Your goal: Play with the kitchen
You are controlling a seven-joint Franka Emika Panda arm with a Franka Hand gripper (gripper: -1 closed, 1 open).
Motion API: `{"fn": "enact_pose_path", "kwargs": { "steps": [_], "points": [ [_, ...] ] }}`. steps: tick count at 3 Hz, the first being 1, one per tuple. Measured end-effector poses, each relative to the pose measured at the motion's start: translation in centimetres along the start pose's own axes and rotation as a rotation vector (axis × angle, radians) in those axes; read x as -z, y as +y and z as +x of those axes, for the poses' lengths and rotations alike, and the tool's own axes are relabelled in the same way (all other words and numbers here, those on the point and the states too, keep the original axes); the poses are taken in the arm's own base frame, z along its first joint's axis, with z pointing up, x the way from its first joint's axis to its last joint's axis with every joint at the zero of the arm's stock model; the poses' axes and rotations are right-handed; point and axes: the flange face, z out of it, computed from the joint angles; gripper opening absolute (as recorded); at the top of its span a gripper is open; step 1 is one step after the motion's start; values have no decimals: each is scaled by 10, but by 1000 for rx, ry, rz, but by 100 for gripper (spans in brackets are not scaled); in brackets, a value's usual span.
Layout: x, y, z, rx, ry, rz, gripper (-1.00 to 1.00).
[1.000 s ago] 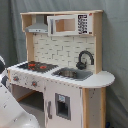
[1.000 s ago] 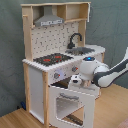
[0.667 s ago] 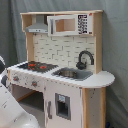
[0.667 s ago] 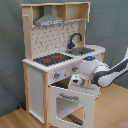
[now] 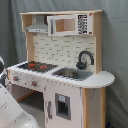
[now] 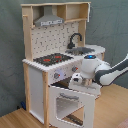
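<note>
1. The kitchen [image 5: 62, 75] [image 6: 57, 60] fills most of both exterior views, standing on a wooden floor [image 6: 112, 112] against a grey curtain [image 5: 116, 45].
2. Its oven door [image 6: 70, 105] hangs open at 6 o'clock in the second exterior view.
3. The arm [image 6: 107, 70] reaches in from 3 o'clock.
4. The pincer [image 6: 76, 80] sits just above the door's top edge; how wide it is open cannot be told.

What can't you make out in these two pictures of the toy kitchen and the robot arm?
- Tool: in the second exterior view its fingers are too blurred to read; in the first exterior view only white arm parts show, cut off at the left edge.
- Oven door: open in the second exterior view, but the oven's inside is dark.
- Kitchen: knob markings too small in both exterior views.
</note>
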Motion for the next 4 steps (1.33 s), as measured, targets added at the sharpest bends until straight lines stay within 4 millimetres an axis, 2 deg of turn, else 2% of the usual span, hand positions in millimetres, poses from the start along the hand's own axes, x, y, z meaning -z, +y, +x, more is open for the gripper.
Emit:
{"fn": "enact_pose_path", "kwargs": {
  "steps": [2,4],
  "points": [
    [16,18,-14,-34,-100,-124,100],
    [44,18,-19,-30,-182,-244,100]
  ]
}}
